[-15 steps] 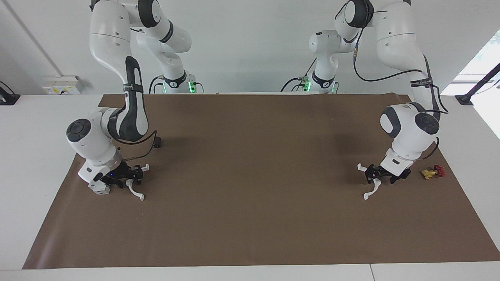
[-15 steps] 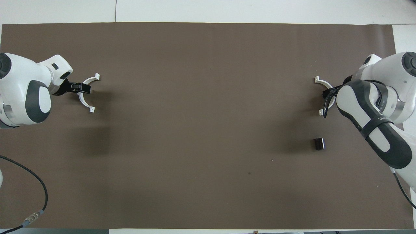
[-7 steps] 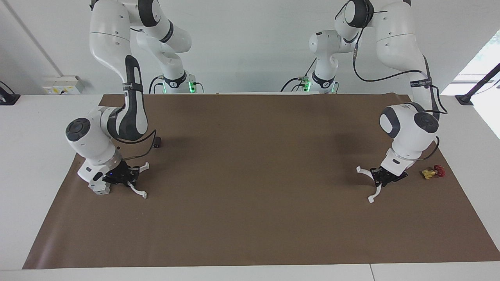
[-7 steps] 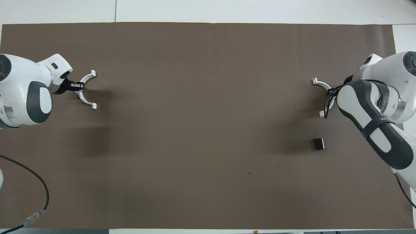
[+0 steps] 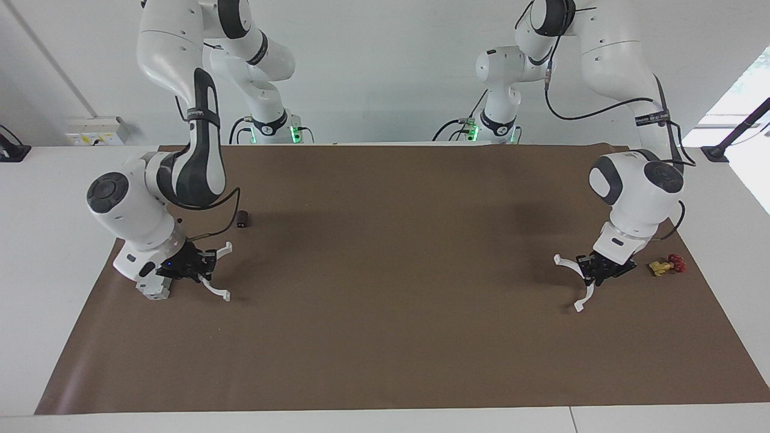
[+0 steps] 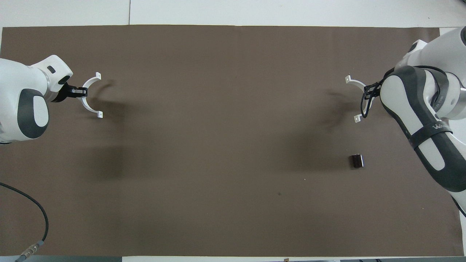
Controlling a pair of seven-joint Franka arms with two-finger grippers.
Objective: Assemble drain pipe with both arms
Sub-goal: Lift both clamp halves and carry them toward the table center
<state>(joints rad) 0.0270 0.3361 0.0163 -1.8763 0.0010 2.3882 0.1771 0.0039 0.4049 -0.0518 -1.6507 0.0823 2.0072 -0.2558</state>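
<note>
The drain pipe is in two thin white half-rings with tabs, one at each end of the brown mat. My left gripper is shut on one half-ring and holds it just above the mat at the left arm's end; in the overhead view this gripper pinches the middle of the arc. My right gripper is shut on the other half-ring, also raised a little, at the right arm's end. From overhead, the right forearm hides most of that gripper, and only the ring's arc shows.
A grey boxy block lies on the mat under the right wrist. A small yellow valve with a red knob lies beside the left gripper, toward the mat's edge. A small dark block sits nearer to the robots than the right gripper.
Both grippers closed on their half-rings. Both then lifted them slightly off the mat, and their shadows have separated from them.
</note>
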